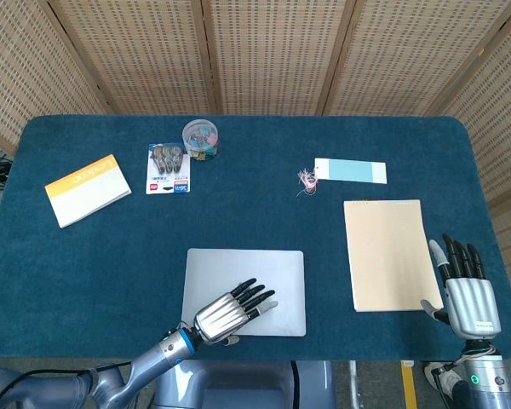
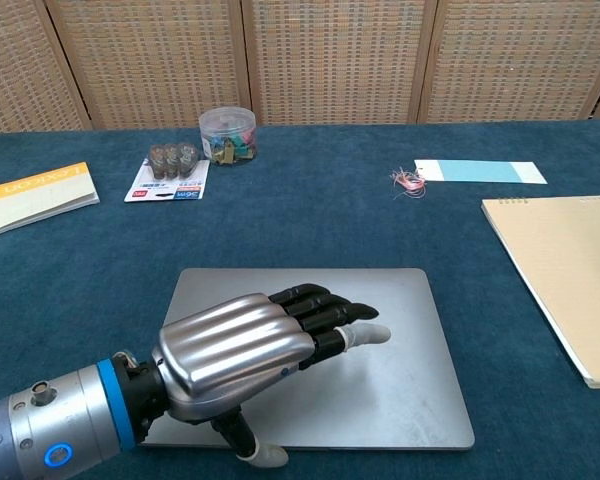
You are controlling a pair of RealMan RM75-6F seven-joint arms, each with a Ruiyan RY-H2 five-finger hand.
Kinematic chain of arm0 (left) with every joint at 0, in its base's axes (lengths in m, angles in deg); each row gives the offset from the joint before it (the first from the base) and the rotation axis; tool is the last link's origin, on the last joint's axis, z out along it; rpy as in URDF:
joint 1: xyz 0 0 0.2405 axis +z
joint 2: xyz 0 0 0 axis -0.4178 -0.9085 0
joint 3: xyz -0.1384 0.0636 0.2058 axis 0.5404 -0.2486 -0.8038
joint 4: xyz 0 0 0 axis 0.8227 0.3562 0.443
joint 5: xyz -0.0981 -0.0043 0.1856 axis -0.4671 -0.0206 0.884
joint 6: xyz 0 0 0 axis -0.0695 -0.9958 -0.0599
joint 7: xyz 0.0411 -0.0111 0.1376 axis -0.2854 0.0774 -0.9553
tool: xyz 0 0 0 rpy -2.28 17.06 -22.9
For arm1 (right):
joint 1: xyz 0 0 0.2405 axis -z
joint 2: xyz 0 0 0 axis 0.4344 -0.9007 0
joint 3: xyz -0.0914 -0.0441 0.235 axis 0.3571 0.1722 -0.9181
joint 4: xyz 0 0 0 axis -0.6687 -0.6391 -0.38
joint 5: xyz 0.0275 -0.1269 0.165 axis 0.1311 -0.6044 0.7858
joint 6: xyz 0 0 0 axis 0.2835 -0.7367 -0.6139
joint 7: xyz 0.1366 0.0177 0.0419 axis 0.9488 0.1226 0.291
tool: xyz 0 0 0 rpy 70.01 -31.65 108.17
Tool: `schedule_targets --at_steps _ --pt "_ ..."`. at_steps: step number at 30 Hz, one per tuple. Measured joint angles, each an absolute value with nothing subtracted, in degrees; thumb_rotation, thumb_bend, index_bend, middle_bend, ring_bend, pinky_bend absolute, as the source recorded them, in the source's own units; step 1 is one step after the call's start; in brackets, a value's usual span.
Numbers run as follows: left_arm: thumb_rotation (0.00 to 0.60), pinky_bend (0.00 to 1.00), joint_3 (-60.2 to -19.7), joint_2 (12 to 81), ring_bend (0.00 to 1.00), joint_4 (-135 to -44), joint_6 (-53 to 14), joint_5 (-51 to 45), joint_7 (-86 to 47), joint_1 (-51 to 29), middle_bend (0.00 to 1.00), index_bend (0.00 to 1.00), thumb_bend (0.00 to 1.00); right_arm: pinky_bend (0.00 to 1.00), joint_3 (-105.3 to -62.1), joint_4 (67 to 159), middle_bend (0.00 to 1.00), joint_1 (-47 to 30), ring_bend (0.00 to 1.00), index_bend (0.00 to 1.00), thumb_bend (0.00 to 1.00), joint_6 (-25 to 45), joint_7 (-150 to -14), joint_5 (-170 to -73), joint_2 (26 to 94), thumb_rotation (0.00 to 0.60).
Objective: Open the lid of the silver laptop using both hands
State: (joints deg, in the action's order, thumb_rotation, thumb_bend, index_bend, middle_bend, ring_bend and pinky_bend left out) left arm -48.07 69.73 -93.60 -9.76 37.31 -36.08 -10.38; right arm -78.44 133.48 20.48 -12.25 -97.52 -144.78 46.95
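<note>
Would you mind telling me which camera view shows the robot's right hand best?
The head view shows it best: the right hand stands at the table's near right corner, fingers apart and holding nothing, beside the tan notebook. The chest view does not show it at all; only the left hand appears there.

The silver laptop (image 2: 380, 350) has a smooth, matt metal lid with a soft sheen. Over it, the left hand (image 2: 250, 355) shows a ribbed, brushed-metal back, glossy black plastic fingers (image 2: 315, 305) and pale tips. The right hand (image 1: 467, 294), well right of the laptop, looks the same. The table (image 2: 310, 215) is covered in dark teal cloth, napped and rough (like low carpet). Right of the laptop lies a tan notebook (image 2: 570, 270) of matt paper. Beyond the laptop stands a clear plastic tub (image 2: 227, 135), glossy. Behind everything, woven cane screens (image 2: 330, 55) sit in wooden frames.
</note>
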Motion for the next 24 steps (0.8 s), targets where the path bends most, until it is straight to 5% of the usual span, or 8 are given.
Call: schedule_targets --at_steps 9,15,24 --pt "0.6 0.0 -47.99 71.22 0.0 -92.49 -9.54 35.41 -37.0 -11.3 0.0 0.0 0.0 0.0 -78.44 133.43 0.0 20.44 0.0 0.0 0.0 -12.2 -97.22 -144.65 46.84 0.6" --pt "0.6 0.0 -48.11 71.78 0.0 -92.05 -9.9 34.3 -37.34 -11.61 0.0 0.0 0.16 0.0 -78.45 133.47 0.0 20.47 0.0 0.0 0.0 -12.27 -96.86 -144.63 46.7 0.6" --pt "0.6 0.0 -48.82 71.01 0.0 -92.56 -11.02 34.06 -38.05 -11.97 0.0 0.0 0.2 0.0 -78.39 133.5 0.0 20.44 0.0 0.0 0.0 -12.23 -96.57 -144.64 46.56 0.6"
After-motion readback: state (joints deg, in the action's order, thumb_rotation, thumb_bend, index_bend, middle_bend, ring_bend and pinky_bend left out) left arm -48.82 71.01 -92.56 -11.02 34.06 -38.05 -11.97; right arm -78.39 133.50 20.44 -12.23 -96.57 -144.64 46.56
